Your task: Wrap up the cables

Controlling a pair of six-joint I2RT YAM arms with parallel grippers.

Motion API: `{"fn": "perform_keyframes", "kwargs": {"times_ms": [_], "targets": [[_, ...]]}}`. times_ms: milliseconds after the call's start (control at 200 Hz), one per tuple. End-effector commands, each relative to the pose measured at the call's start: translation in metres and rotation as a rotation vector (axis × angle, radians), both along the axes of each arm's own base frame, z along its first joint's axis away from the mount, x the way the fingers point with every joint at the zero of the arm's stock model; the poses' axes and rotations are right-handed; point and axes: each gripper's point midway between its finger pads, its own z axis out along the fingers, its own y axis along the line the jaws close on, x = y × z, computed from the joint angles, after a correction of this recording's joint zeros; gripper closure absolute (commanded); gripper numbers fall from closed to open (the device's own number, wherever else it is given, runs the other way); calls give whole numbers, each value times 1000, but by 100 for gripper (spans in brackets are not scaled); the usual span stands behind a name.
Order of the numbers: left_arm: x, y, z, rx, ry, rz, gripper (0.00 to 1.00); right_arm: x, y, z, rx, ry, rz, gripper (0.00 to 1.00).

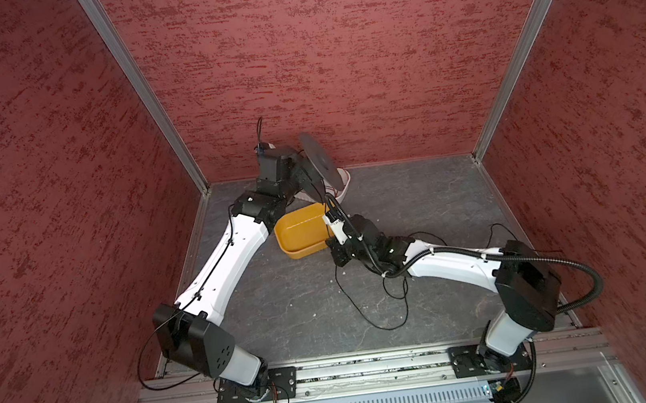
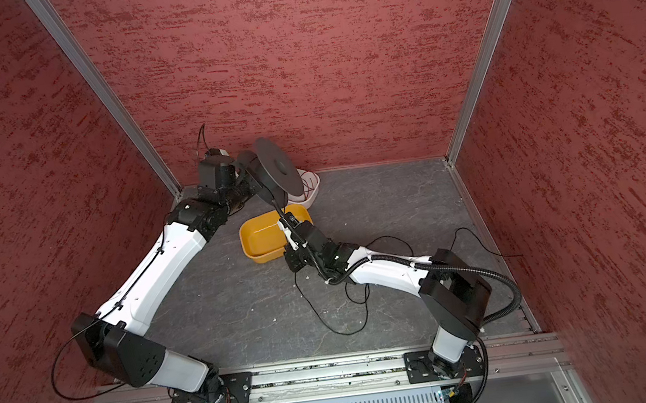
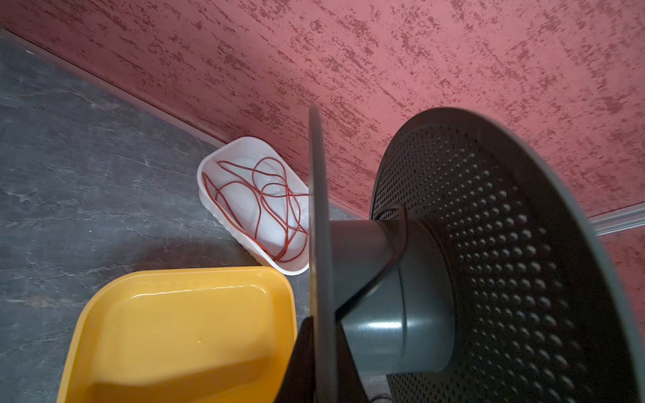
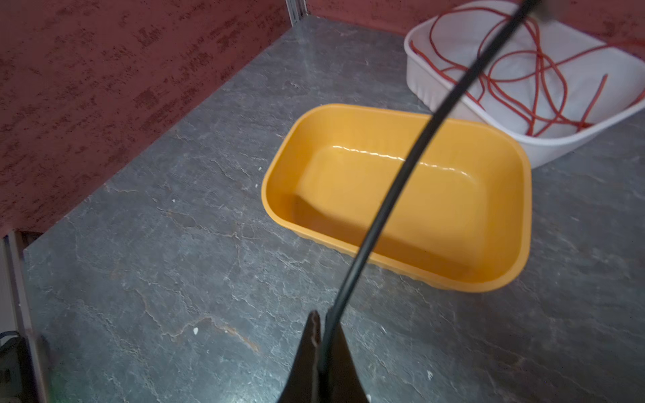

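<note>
The thin black cable runs taut from my right gripper, which is shut on it, up toward a dark grey spool. The rest of the cable trails in loose loops on the floor under the right arm. My left gripper is shut on the thin flange of the spool and holds it tilted above the back of the floor. The spool's hub and perforated flange take up much of the right half of the left wrist view. In both top views my right gripper sits just below the spool.
An empty yellow tray lies under both grippers. Behind it a white tray holds a tangled red cord. Red walls enclose the grey floor on three sides.
</note>
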Motion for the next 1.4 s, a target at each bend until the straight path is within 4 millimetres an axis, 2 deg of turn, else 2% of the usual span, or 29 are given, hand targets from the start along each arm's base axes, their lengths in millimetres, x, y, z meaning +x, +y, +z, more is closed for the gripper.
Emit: {"fn": "perform_keyframes", "kwargs": {"times_ms": [0, 170, 371, 551, 711, 912, 1037, 1147, 1393], "targets": [[13, 11, 31, 63, -122, 109, 100, -1, 7, 36, 17, -83, 2, 100], [19, 10, 21, 156, -109, 139, 100, -10, 16, 64, 59, -119, 29, 100], [22, 15, 13, 323, -82, 160, 100, -12, 5, 92, 71, -145, 2, 100], [19, 17, 8, 409, -62, 134, 100, -10, -12, 106, 39, -185, -36, 100], [17, 18, 2, 484, -40, 121, 100, -13, -14, 117, 53, -193, -8, 100], [13, 3, -6, 547, -36, 60, 100, -18, -16, 142, 158, -150, 67, 100], [7, -14, -11, 607, -49, -34, 100, -7, -26, 147, 158, -119, 77, 100], [0, -24, -16, 651, -34, -120, 100, 9, -38, 140, 115, -72, 68, 100], [-14, -28, -23, 728, -3, -243, 100, 46, -68, 130, -17, -61, -31, 100]]}}
